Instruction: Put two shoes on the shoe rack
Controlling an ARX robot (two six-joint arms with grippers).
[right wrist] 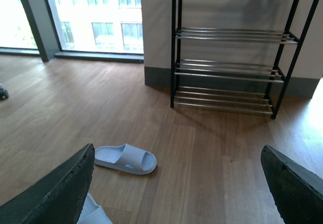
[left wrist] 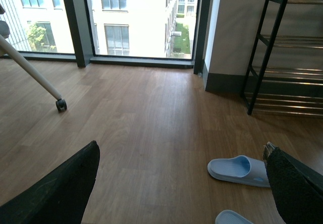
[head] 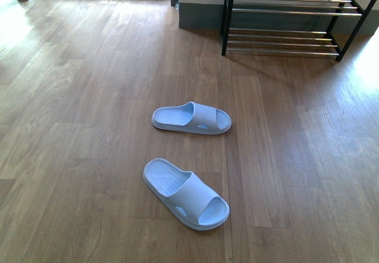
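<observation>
Floor: warm brown wood planks (head: 89, 97) with glare washing over them from the window side.
Room: tall dark-framed windows (left wrist: 136, 17) down to floor level, and a pale wall with a grey skirting board (right wrist: 156, 75) beside them. A white leg on a small black caster (left wrist: 61, 104) stands off by the glass.
Shoe rack (head: 290, 11): against the wall, thin black frame with chrome bars – the tiers I can see in full are bare. Something pale sits on the top one, but it is cut off by the right wrist view's edge.
Far slide (head: 190, 118): pale blue, flat on the floor and lying crosswise, well short of the rack.
Near slide (head: 185, 193): same kind, just this side of the first and angled, not touching it.
Left gripper (left wrist: 180, 148): up off the floor, its black fingers (left wrist: 55, 188) spread wide with nothing between them.
Right gripper (right wrist: 177, 149): also raised and facing the rack – jaws wide apart and empty.
Arms: neither shows in the front view.
</observation>
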